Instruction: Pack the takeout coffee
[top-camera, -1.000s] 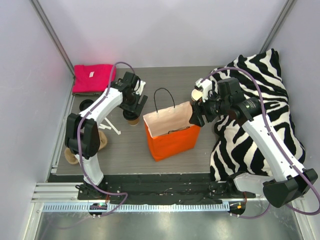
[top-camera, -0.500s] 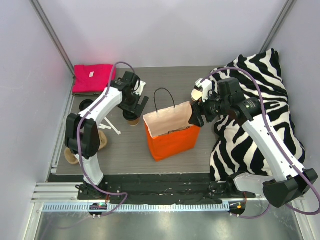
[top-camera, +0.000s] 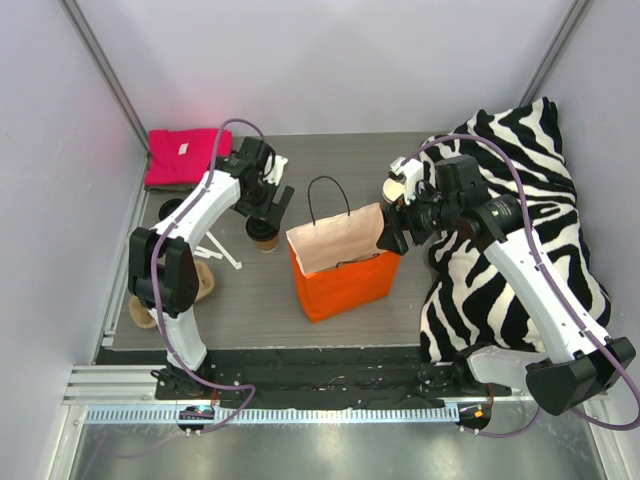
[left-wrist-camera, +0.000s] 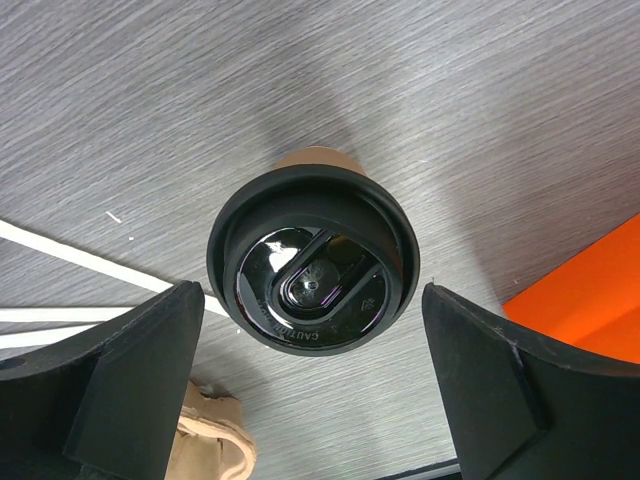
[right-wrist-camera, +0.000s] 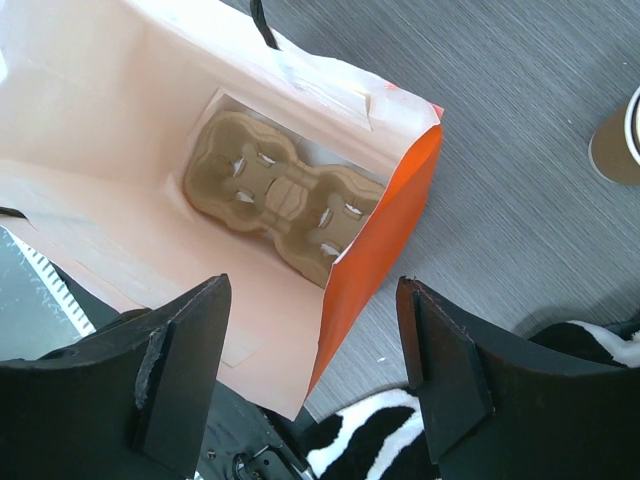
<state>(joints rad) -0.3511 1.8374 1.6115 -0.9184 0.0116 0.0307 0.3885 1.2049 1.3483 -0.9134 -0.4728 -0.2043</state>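
The takeout coffee (top-camera: 265, 239), a small kraft cup with a black lid, stands on the table left of the orange bag (top-camera: 345, 272). In the left wrist view the lid (left-wrist-camera: 313, 265) lies straight below my left gripper (left-wrist-camera: 313, 385), which is open, with one finger on each side and touching nothing. In the top view the left gripper (top-camera: 266, 207) hovers just above the cup. My right gripper (top-camera: 391, 228) is open over the bag's right wall (right-wrist-camera: 375, 235). A brown moulded cup tray (right-wrist-camera: 285, 195) lies inside the bag.
A lidless kraft cup (top-camera: 393, 188) stands behind the right gripper and shows in the right wrist view (right-wrist-camera: 618, 140). A zebra blanket (top-camera: 520, 240) fills the right side. A pink towel (top-camera: 185, 157) lies back left. White sticks (top-camera: 222, 252), a loose black lid (top-camera: 172, 210) and tan pieces (top-camera: 200, 282) lie left.
My left gripper has opened slightly wider above the lidded cup. The right arm and the bag have not moved.
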